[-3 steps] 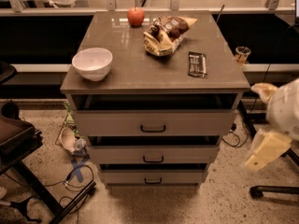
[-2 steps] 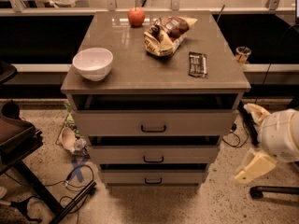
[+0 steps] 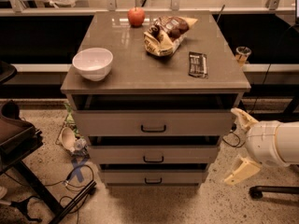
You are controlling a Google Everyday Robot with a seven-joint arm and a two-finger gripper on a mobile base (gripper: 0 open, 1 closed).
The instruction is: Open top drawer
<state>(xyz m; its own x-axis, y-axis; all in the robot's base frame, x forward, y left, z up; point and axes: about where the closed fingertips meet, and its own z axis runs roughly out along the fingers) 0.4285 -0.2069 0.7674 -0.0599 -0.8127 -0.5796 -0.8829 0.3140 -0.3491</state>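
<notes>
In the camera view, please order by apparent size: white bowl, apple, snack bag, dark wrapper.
1. snack bag
2. white bowl, close to it
3. dark wrapper
4. apple, farther back, so unsure
The gripper hangs right of the top drawer, jaws open.

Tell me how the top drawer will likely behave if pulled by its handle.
The top drawer is a rigid grey box, so it should slide straight rather than flex. Its small bar handle is centred, so pulling there probably won't skew it. Contents are hidden, so weight is uncertain. The gripper hangs open right of the cabinet.
</notes>
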